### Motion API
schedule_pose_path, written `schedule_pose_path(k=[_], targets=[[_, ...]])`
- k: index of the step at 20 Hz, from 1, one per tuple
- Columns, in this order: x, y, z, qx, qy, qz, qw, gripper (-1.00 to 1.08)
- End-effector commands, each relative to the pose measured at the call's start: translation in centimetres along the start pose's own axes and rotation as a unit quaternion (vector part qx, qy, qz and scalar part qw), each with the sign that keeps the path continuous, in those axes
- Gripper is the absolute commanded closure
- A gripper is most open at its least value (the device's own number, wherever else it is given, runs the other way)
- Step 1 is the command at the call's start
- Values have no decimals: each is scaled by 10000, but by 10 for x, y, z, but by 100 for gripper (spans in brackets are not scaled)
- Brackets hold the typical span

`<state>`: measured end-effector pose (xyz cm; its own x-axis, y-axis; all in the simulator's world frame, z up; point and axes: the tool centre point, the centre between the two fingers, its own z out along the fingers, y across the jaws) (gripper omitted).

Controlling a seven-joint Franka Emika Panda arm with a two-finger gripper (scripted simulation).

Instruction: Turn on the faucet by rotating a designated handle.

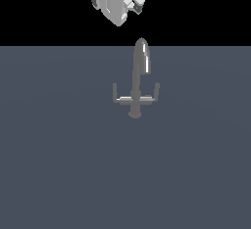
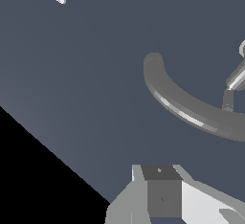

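The gripper (image 1: 137, 9) hangs high up, above the faucet (image 1: 139, 79) and a bit toward the exterior view's left. It touches nothing and holds nothing. Only part of it shows in either picture, so I cannot tell if its fingers are spread or pressed together.

In the exterior view, one dark fingertip (image 1: 138, 9) sticks out from the pale grey hand. There is open space between it and the top of the faucet's spout.

The faucet stands upright on the flat blue-grey floor (image 1: 59, 164). Its shiny spout rises tall. A thin bar crosses it low down, with an arm turned up at each end. The handle (image 1: 117, 94) is the arm on the exterior view's left.

The wrist view shows something different. It looks down on the spout (image 2: 191, 110), which curves like a hook. A grey finger (image 2: 162, 194) shows at the picture's edge, close to the camera. I cannot pick out the handle there.
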<state>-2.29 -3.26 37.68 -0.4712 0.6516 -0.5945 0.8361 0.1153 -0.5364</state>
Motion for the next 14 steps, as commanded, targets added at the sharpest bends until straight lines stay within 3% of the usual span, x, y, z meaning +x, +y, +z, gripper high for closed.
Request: schedule_pose_path(k=[1,7,14], targets=[[2,12,1,73,-153,-382,9991,108],[7,39,3,275,-496,-1271,9903,108],[16,71,7,561,-860,-2284,9681,108]])
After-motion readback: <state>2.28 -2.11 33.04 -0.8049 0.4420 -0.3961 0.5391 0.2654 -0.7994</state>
